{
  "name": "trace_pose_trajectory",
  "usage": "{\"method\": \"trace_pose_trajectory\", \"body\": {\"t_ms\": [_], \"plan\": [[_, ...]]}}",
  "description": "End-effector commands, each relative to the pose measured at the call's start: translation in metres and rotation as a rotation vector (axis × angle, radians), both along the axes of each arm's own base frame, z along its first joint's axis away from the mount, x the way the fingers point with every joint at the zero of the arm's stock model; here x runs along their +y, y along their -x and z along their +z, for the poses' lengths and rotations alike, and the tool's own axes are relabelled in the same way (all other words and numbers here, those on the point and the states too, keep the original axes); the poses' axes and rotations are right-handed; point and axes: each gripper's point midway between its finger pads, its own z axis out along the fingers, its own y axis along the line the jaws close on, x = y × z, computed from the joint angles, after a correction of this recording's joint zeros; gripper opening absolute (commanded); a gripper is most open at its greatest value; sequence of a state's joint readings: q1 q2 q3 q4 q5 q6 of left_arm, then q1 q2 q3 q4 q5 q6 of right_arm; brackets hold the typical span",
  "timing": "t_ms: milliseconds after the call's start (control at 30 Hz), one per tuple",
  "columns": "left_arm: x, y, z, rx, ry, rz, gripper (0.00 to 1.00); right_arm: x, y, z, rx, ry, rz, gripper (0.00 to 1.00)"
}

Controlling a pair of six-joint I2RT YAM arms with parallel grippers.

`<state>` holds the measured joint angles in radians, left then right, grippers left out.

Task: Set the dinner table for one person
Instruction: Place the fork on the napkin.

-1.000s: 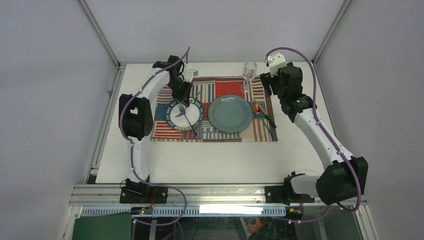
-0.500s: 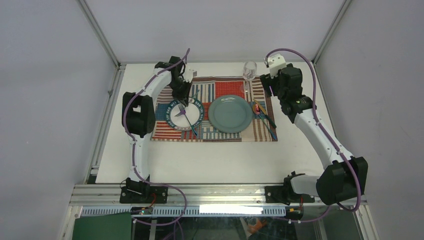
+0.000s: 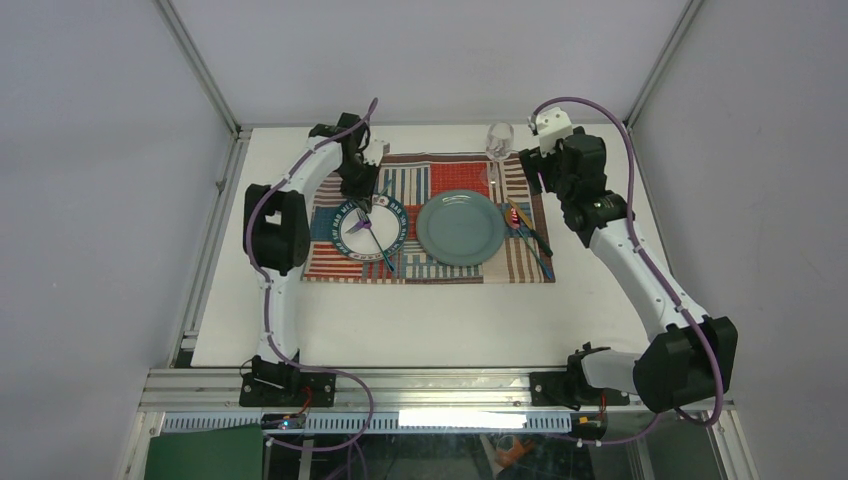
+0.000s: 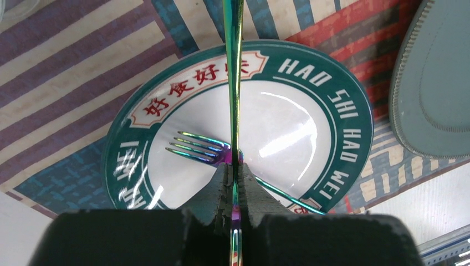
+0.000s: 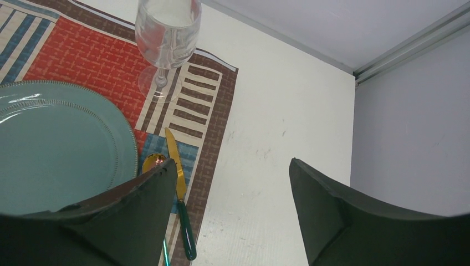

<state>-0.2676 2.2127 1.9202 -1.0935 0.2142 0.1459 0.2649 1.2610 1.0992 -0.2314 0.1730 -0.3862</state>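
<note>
The white dinner table (image 3: 420, 310) carries a striped placemat (image 3: 440, 270). On the mat lie a green-rimmed small plate (image 4: 332, 116) and a teal plate (image 3: 460, 228). An iridescent fork (image 4: 197, 147) rests on the small plate. My left gripper (image 4: 234, 169) hangs over that plate, shut on a thin iridescent piece of cutlery (image 4: 233, 66) seen edge-on; which kind it is does not show. A wine glass (image 5: 166, 33) stands at the mat's far right corner. My right gripper (image 5: 233, 163) is open and holds nothing, above bare table just right of the mat.
A gold-bladed knife with a green handle (image 5: 180, 199) and a gold spoon (image 5: 151, 163) lie on the mat right of the teal plate (image 5: 55, 144). Aluminium rails (image 3: 210, 250) edge the table, and grey walls close in on three sides.
My left gripper has drifted slightly left over the small plate, still holding the iridescent cutlery. The right arm has barely moved.
</note>
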Motion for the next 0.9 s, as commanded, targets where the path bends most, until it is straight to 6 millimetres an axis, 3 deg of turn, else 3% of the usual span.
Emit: {"method": "trace_pose_trajectory", "body": {"t_ms": [0, 333, 500, 667, 867], "plan": [[-0.008, -0.013, 0.003, -0.015, 0.022, 0.038, 0.00, 0.001, 0.003, 0.031, -0.088, -0.048, 0.006, 0.77], [-0.010, -0.018, -0.012, -0.004, 0.011, 0.037, 0.00, 0.007, 0.005, 0.028, -0.072, -0.065, 0.034, 0.77], [-0.012, -0.022, -0.003, -0.034, 0.015, 0.033, 0.00, 0.007, 0.008, 0.027, -0.073, -0.066, 0.044, 0.81], [-0.008, -0.026, 0.018, -0.091, 0.006, 0.025, 0.16, 0.011, 0.013, 0.025, -0.060, -0.060, 0.080, 0.86], [-0.006, -0.020, 0.083, -0.229, 0.037, -0.011, 0.31, 0.026, 0.021, 0.021, -0.014, -0.061, 0.178, 0.92]]}}
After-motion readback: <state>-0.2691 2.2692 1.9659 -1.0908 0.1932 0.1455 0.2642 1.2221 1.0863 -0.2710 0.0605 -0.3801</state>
